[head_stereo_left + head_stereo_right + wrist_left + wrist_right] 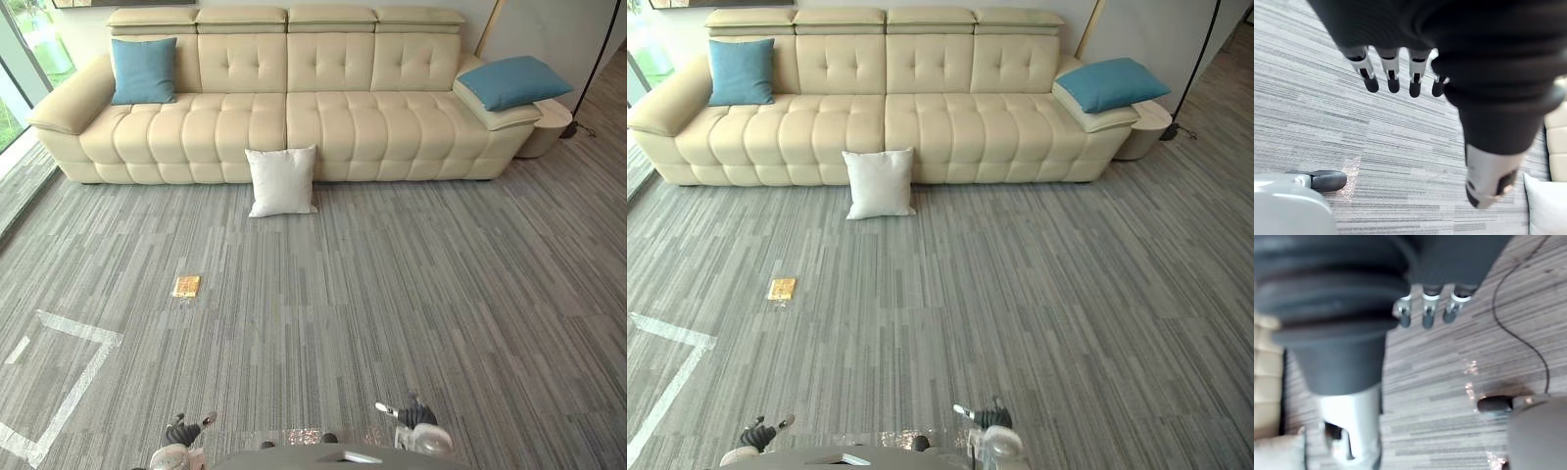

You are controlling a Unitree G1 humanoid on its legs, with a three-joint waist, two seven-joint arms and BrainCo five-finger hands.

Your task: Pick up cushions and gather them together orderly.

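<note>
A white cushion (282, 181) stands on the carpet, leaning against the front of the cream sofa (294, 117). A blue cushion (144, 70) leans upright at the sofa's left end. Another blue cushion (514, 81) lies flat on the right armrest. My left hand (1396, 68) hangs low over the carpet with its fingers straight and nothing in it. My right hand (1427, 308) hangs likewise, fingers relaxed and empty. Both hands are far from the cushions, at the near edge of the eye views, left hand (183, 431) and right hand (416, 416).
A small yellow-brown flat object (186, 286) lies on the carpet to my left front. White tape lines (69, 377) mark the floor at the lower left. A round side table (549, 127) and a floor lamp's pole (598, 64) stand beyond the sofa's right end.
</note>
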